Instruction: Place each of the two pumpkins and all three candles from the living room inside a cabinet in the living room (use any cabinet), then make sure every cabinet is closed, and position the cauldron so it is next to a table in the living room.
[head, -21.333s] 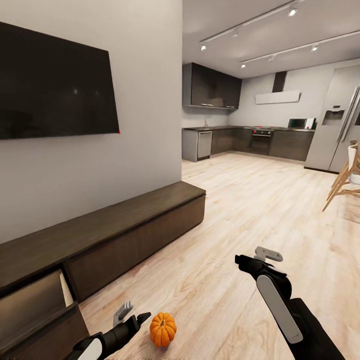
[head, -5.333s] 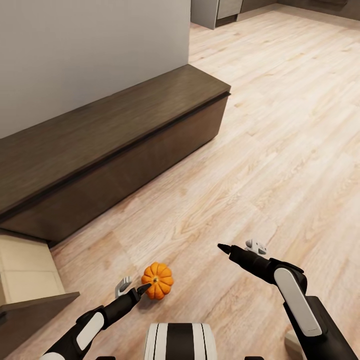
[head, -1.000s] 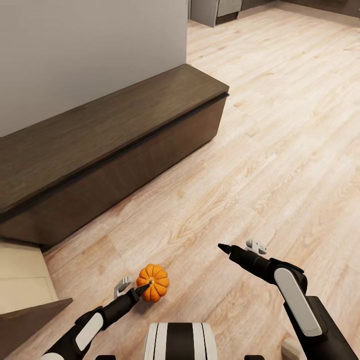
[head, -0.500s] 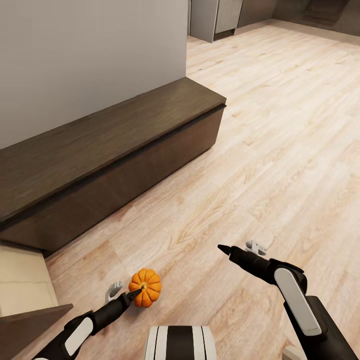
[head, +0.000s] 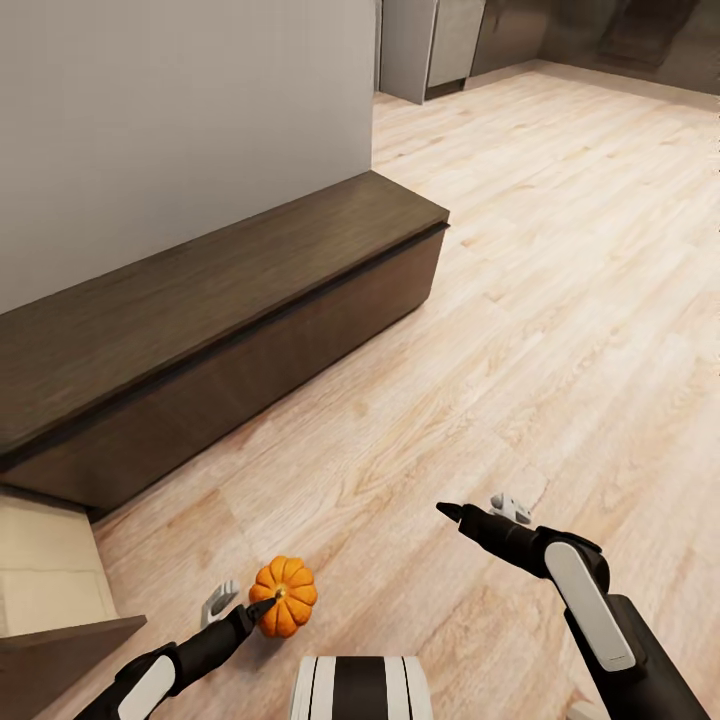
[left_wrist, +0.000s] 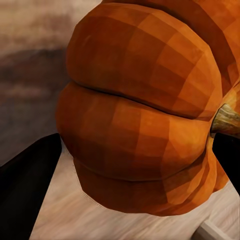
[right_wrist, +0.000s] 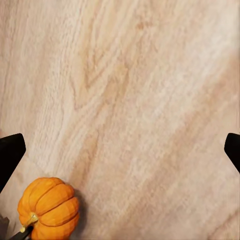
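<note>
Wood floor (head: 560, 300), pumpkin (head: 283, 596) between left jaws

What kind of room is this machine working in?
Most likely a home living room, open to a kitchen. It has a pale wood floor, a long low dark cabinet against a plain wall, and grey kitchen units at the far end.

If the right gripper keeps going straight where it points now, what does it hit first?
Most likely the bare wooden floor: the right gripper looks down onto it. The pumpkin sits off to one side, out of that line.
</note>
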